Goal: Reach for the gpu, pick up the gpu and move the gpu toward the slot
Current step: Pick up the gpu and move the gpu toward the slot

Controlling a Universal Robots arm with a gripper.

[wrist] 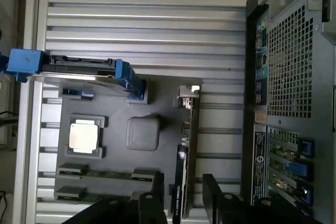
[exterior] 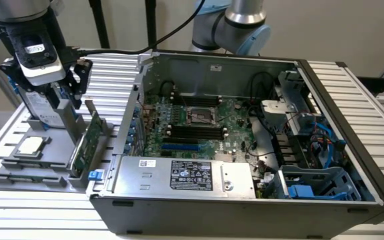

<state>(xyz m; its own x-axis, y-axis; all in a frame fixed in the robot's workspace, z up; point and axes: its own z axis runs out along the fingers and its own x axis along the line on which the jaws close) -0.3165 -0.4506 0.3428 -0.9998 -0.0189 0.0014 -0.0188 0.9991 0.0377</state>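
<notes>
**Q:** Where is the gpu (exterior: 93,132)?

**A:** It stands on edge in the grey holder tray (exterior: 18,175), just beside the open computer case (exterior: 245,205).

**Q:** And your gripper (wrist: 182,176)?

**A:** It hangs above the tray, fingers (wrist: 157,198) spread apart, gripping nothing. In my wrist view, the card's dark edge lines up between my fingers.
</notes>
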